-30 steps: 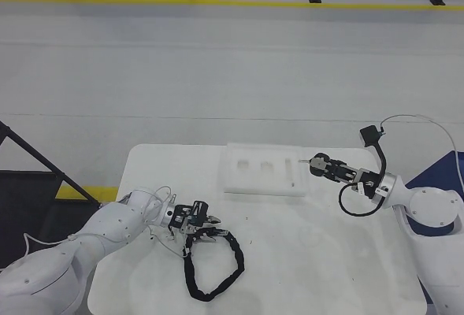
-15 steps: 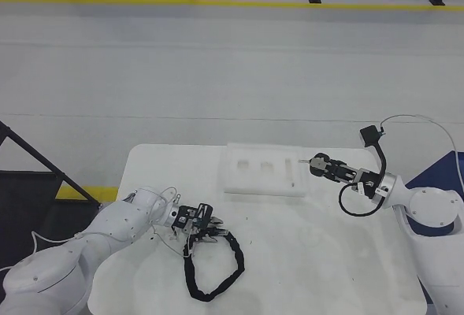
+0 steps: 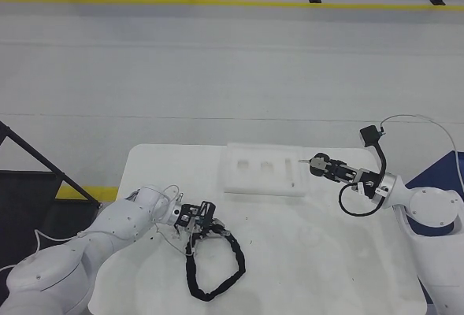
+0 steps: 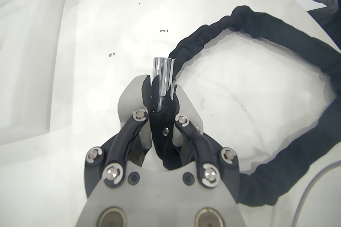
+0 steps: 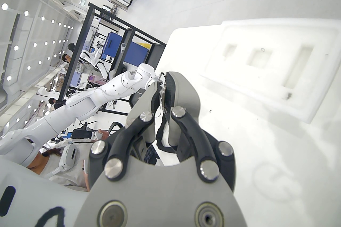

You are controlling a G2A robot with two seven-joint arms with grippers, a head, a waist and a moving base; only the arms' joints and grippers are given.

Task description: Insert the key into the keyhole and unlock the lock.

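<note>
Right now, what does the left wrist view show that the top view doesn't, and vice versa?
Left wrist view: the lock's chrome cylinder jutting out of the shut left gripper. Top view: the right gripper holding the key, well apart from the left gripper. Both: the foam tray and the black cable loop lying on the white table.

At the centre of the frame we see the right gripper (image 5: 162, 81), its black pads drawn close on what looks like the key (image 5: 161, 95), edge-on and hard to make out. Beyond it, on the white worktop (image 5: 266, 159), lies a white foam tray (image 5: 279, 33) with three rectangular recesses.
</note>
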